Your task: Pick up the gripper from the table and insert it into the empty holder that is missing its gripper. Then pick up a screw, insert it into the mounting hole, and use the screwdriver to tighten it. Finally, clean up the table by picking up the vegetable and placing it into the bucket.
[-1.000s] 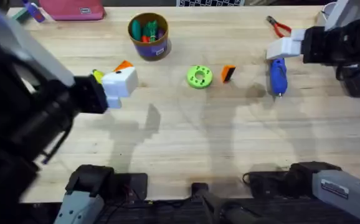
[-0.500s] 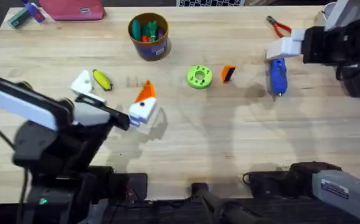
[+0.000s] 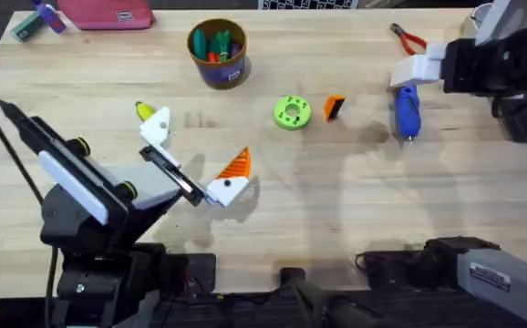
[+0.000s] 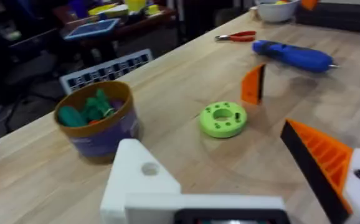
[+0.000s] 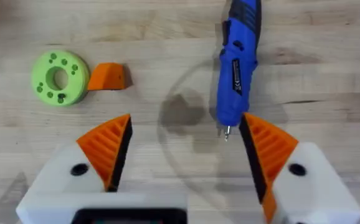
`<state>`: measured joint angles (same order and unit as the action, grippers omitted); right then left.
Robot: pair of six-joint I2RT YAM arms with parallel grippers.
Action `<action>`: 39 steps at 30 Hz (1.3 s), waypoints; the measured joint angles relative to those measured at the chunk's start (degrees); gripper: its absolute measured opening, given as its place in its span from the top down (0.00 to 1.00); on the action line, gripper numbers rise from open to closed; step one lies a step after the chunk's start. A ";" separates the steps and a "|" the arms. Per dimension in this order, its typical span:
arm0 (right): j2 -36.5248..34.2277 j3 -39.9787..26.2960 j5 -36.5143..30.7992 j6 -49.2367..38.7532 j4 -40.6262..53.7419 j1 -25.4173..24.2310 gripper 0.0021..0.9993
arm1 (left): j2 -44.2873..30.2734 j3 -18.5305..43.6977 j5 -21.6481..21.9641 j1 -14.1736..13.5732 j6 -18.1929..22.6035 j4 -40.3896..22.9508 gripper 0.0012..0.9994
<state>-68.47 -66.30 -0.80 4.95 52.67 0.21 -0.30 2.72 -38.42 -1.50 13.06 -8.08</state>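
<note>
The left hand (image 3: 191,155) hangs low over the near left of the tabletop (image 3: 336,210), spread wide and holding nothing. One jaw is the bare white holder (image 3: 157,128), with no orange wedge on it; the other carries an orange ribbed pad (image 3: 236,166). Just beyond the holder lies the yellow vegetable (image 3: 143,111). Near the middle, the loose orange gripper (image 3: 334,107) stands just beside a green disc (image 3: 292,112). Farther back sits the bucket (image 3: 218,53), with green and orange pieces inside. At the far right, the right hand (image 5: 183,155) hovers above the blue screwdriver (image 5: 236,59), its two orange pads apart and gripping nothing. Red-handled pliers (image 3: 409,39) lie beyond. The screwdriver's label is too small to read.
</note>
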 joint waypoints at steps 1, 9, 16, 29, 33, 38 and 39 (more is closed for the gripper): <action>0.00 0.00 0.00 0.00 0.01 0.00 0.01 | 0.00 0.00 -1.23 0.00 -0.19 0.00 0.01; 0.00 0.00 0.00 0.00 0.02 0.00 0.01 | 0.00 -2.02 -8.13 0.00 -2.30 8.41 0.01; 0.00 0.00 0.00 0.00 0.02 0.00 0.01 | 0.00 -2.03 -9.94 0.00 -2.60 4.62 0.01; 0.00 0.00 0.00 0.00 0.02 0.00 0.01 | -0.02 -2.05 -16.06 0.00 -10.61 2.73 0.01; 0.00 0.00 0.00 0.00 0.02 0.00 0.01 | 0.00 -2.05 -16.48 0.00 -12.07 2.71 0.01; 0.00 0.00 0.00 0.00 0.02 0.00 0.01 | 0.00 -2.05 -16.70 0.00 -12.72 2.68 0.01; 0.00 0.00 0.00 0.00 0.02 0.00 0.01 | 0.00 -2.05 -16.71 0.00 -12.76 2.69 0.01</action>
<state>-68.47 -66.30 -0.80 4.95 52.69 0.21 -0.30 0.67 -55.13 -1.50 0.30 -5.39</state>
